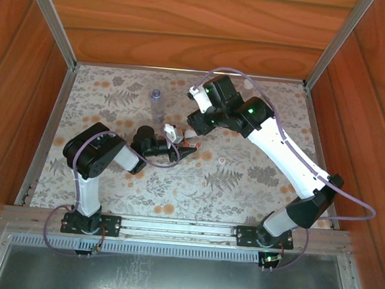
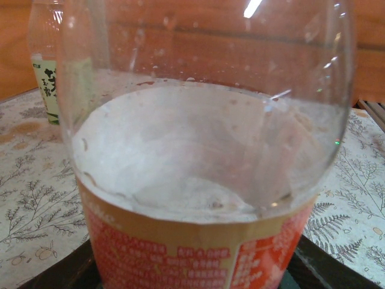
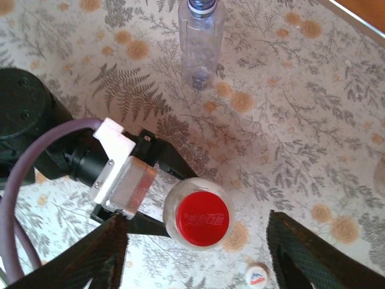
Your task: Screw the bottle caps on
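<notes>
Floral cloth (image 1: 243,181) covers the table between wooden walls (image 1: 187,25). Over it the right gripper (image 3: 195,218) hangs with its fingers spread wide, one on each side of the red cap (image 3: 204,220) and clear of it. That cap sits atop the red-labelled bottle (image 2: 198,253), which the left gripper (image 3: 179,201) clamps upright. A white cap (image 3: 257,275) lies just beside on the cloth. Farther off stand the bluish bottle (image 3: 201,42) and the yellow-green labelled bottle (image 2: 45,72).

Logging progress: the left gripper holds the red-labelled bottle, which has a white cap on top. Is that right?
No: the cap on that bottle is red, as the right wrist view shows. The left gripper does hold it.
</notes>
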Robot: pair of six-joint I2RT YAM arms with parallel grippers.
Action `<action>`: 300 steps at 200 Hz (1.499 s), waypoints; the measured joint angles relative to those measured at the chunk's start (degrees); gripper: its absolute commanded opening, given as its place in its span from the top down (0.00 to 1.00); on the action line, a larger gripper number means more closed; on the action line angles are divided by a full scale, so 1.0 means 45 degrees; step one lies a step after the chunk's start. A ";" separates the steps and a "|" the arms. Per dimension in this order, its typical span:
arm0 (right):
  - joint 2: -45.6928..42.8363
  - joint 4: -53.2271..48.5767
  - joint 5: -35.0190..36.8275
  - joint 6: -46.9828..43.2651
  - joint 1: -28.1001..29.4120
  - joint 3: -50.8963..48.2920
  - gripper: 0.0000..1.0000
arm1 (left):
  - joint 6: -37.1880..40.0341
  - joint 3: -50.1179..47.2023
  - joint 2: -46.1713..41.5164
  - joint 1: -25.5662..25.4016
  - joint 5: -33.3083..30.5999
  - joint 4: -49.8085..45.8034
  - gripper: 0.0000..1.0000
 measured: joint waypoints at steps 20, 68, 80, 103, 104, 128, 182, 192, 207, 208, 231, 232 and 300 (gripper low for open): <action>0.0151 0.0000 -0.0087 0.0301 -0.0185 0.0000 0.50 | 0.0000 -0.0005 0.0000 0.0000 0.0005 0.0000 0.44; 0.0481 -0.0034 -0.0287 0.0699 -0.0578 0.0000 0.58 | 0.0000 -0.0005 0.0005 0.0005 0.0005 0.0005 0.44; 0.0510 -0.0039 -0.0321 0.0729 -0.0593 0.0000 0.58 | 0.0000 -0.0005 0.0005 0.0005 0.0005 0.0005 0.44; 0.0544 -0.0044 -0.0447 0.0729 -0.0593 0.0000 0.60 | 0.0000 -0.0005 0.0005 0.0005 0.0000 0.0005 0.44; 0.0544 -0.0044 -0.0452 0.0729 -0.0593 0.0000 0.60 | 0.0000 -0.0005 0.0005 0.0005 0.0000 0.0005 0.44; 0.0549 -0.0092 -0.0573 0.0729 -0.0593 0.0000 0.62 | 0.0000 -0.0005 0.0005 0.0005 0.0000 0.0005 0.44; 0.0549 -0.0121 -0.0578 0.0733 -0.0593 -0.0374 0.65 | 0.0000 -0.0005 0.0005 0.0063 0.0005 0.0000 0.44; 0.0549 -0.0117 -0.0597 0.0738 -0.0593 -0.0379 0.65 | -0.0005 -0.0005 0.0005 0.0073 0.0015 0.0000 0.44; 0.0549 -0.0107 -0.0607 0.0738 -0.0593 -0.0384 0.66 | -0.0005 -0.0005 0.0010 0.0078 0.0015 0.0000 0.44; 0.0549 -0.0107 -0.0607 0.0738 -0.0593 -0.0384 0.66 | -0.0005 -0.0005 0.0010 0.0078 0.0015 0.0000 0.44; 0.0549 -0.0073 -0.0617 0.0738 -0.0593 -0.0398 0.66 | -0.0005 -0.0005 0.0015 0.0078 0.0024 0.0005 0.44; 0.0549 -0.0073 -0.0617 0.0738 -0.0593 -0.0398 0.66 | -0.0005 -0.0005 0.0015 0.0078 0.0024 0.0010 0.44; 0.0549 -0.0083 -0.0622 0.0806 -0.0593 -0.0384 0.61 | -0.0015 -0.0005 0.0068 0.0078 0.0078 0.0083 0.44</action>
